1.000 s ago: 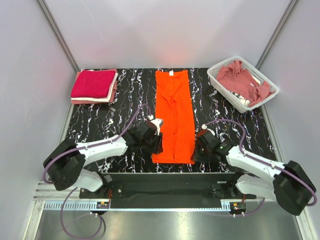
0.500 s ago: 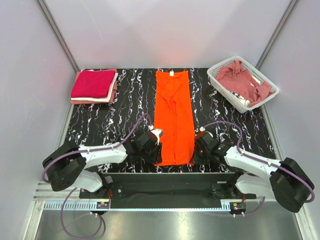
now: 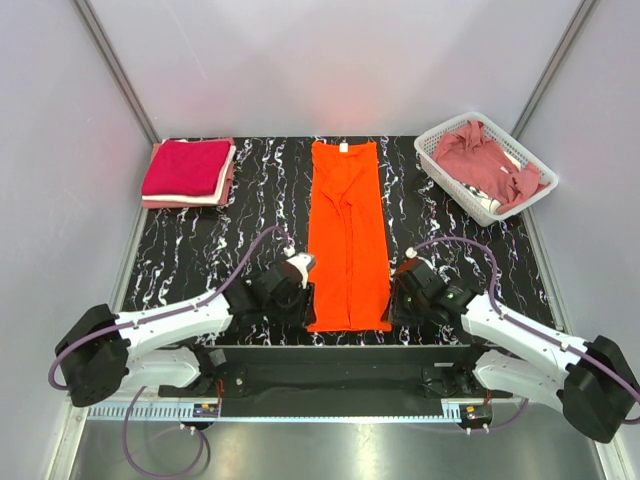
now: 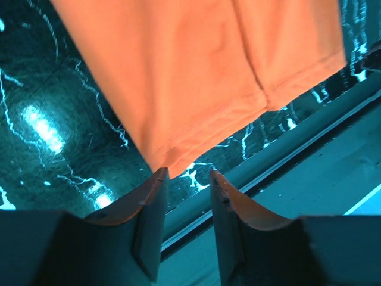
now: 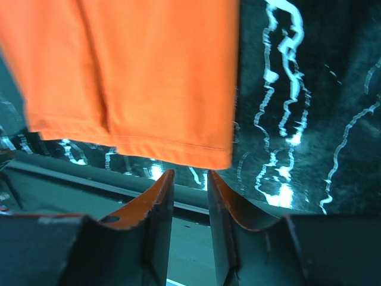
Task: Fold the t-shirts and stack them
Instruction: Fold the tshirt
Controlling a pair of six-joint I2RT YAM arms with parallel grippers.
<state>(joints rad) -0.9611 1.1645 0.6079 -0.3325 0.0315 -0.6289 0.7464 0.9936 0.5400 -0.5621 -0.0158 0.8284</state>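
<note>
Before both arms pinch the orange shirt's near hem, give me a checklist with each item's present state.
1. Orange t-shirt flat, in a long strip: ok.
2. Left gripper open, empty, at near left corner: ok.
3. Right gripper open, empty, at near right corner: ok.
4. Hem between the jaws: not ok, it lies just past the tips.
5. Folded stack apart from the strip: ok.
6. All layers catchable: cannot tell.

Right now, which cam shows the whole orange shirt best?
Top external: the orange shirt lies full length as a long folded strip, collar far, hem near. The left wrist view shows only its near end, and the right wrist view the same end.
</note>
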